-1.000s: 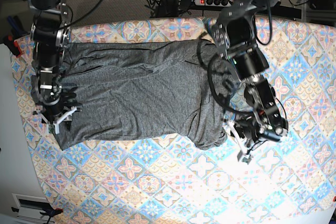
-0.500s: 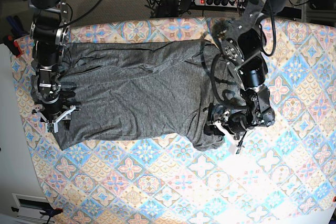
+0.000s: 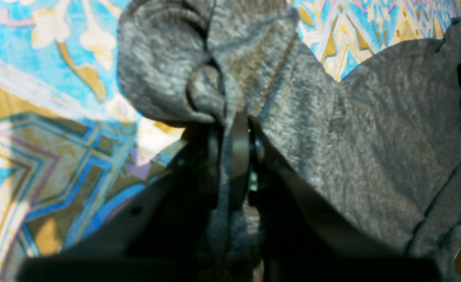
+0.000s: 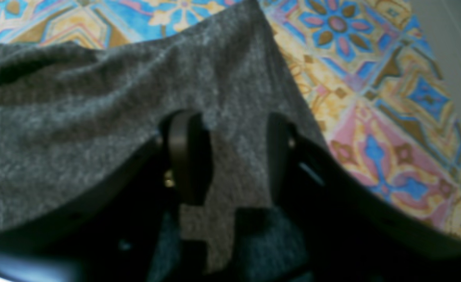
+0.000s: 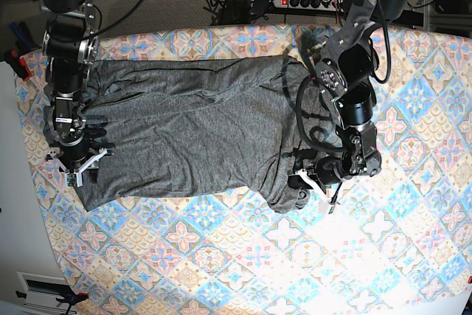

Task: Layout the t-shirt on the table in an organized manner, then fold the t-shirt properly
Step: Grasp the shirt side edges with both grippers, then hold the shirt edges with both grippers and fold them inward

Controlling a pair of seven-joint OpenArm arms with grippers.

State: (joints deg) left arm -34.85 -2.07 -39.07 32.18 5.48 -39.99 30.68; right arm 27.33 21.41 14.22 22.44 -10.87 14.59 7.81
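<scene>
Grey knit, the t-shirt [image 5: 192, 134] lies spread across the patterned table [image 5: 221, 256]. At the base view's left, the right gripper [image 5: 76, 161] has its jaws apart, straddling the shirt's edge. At its right, the left gripper [image 5: 308, 182] is pinched tight on a bunched sleeve fold.

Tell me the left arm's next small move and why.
Probably lift and draw the bunched sleeve outward. The left claw looks shut on a crumpled fold of the t-shirt, which is still rumpled at that end on the table; pulling should flatten it.
</scene>
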